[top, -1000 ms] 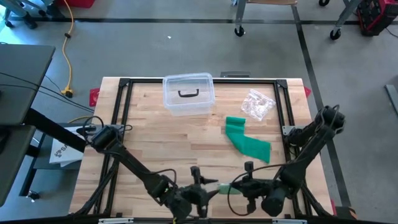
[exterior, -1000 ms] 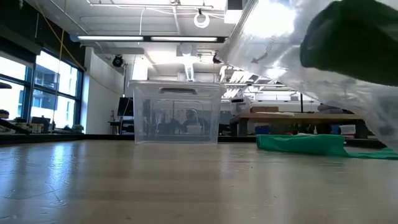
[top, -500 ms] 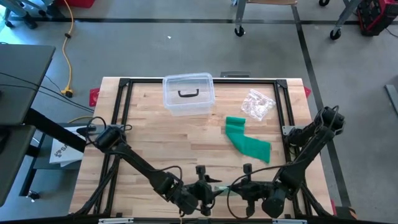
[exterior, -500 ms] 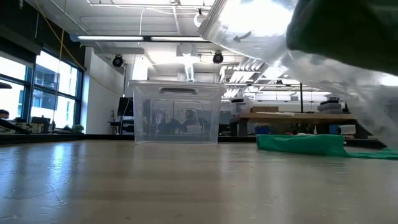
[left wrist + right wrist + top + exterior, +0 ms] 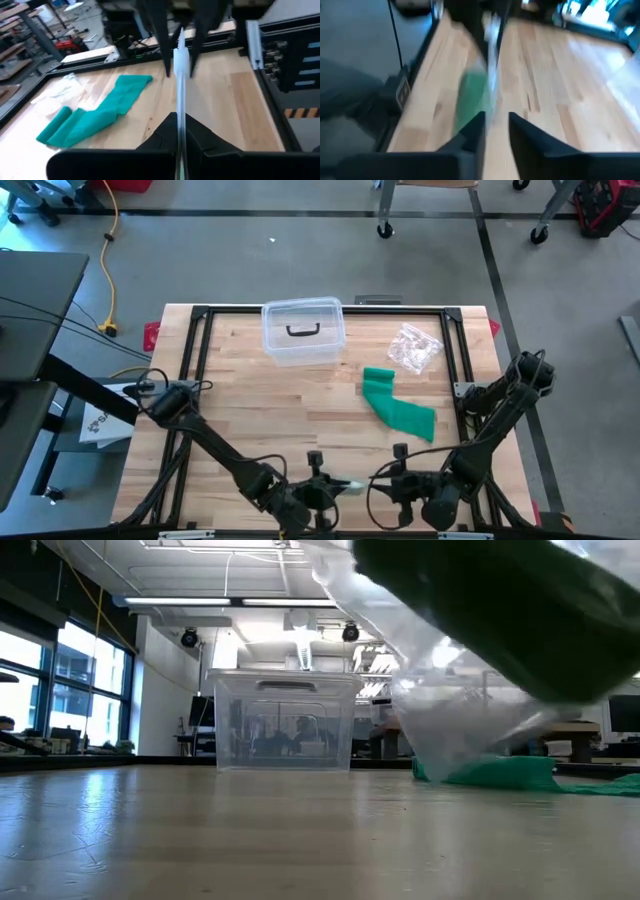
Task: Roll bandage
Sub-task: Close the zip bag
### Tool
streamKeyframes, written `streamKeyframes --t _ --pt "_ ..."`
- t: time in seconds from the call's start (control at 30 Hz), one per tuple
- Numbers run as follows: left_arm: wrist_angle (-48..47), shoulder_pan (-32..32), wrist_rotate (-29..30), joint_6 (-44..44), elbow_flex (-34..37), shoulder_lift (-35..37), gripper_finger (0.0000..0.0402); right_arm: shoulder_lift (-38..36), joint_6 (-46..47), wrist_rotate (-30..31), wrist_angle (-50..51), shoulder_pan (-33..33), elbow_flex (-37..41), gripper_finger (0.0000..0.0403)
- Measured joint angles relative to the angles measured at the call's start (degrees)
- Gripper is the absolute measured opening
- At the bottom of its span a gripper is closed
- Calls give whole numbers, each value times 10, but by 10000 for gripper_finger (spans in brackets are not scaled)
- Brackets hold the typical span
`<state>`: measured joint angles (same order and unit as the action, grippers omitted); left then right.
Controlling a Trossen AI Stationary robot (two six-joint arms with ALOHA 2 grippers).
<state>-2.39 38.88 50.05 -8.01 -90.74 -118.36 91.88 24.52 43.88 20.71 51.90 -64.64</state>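
A clear plastic bag [image 5: 350, 484] with a dark green roll [image 5: 472, 97] inside hangs above the table's near edge, between my two grippers. My left gripper [image 5: 180, 117] is shut on it. My right gripper [image 5: 181, 55] is open, one finger on either side of the bag's far part; I cannot tell whether they touch it. In the low view the bag's loose end [image 5: 450, 730] hangs down. An unrolled green bandage [image 5: 398, 408] lies flat on the table right of centre. My left gripper pinches a thin flat edge of the clear bag [image 5: 180, 131] between its two fingers, coming nearly level from the table's left. The plastic stands on edge between the fingers and runs on toward my right gripper. The bag is lifted clear of the table.
A clear lidded box [image 5: 303, 330] stands at the far edge, left of centre. A crumpled clear wrapper [image 5: 414, 347] lies at the far right. A black frame [image 5: 200, 315] runs around the wooden table top.
The bag with its green roll has tipped and swung: in the low view it has shifted left, and its loose end now hangs down toward the table. My left gripper has edged toward the bag and taken hold of it.
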Motion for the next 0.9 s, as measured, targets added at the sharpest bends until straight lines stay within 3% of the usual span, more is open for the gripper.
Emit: streamKeyframes --t 0.13,0.23,0.3,0.4,0.47,0.73,0.9 --pt "-9 4 19 -14 0 10 2 23 25 -67 45 -15 0 143" --pt "-6 5 21 -14 0 15 1 52 25 -77 43 -21 0 154" --pt "-11 5 21 -14 0 15 1 68 26 -75 53 -21 0 129" --pt "-24 5 16 -20 0 15 1 74 42 -59 73 -18 0 40" --pt "-38 7 17 -27 0 15 1 74 52 -52 83 -16 0 15" --pt "-45 7 14 -29 0 19 0 72 127 -69 164 -16 -3 32" --pt "-89 -2 -33 -80 0 19 0 54 220 -101 305 -12 -36 92"
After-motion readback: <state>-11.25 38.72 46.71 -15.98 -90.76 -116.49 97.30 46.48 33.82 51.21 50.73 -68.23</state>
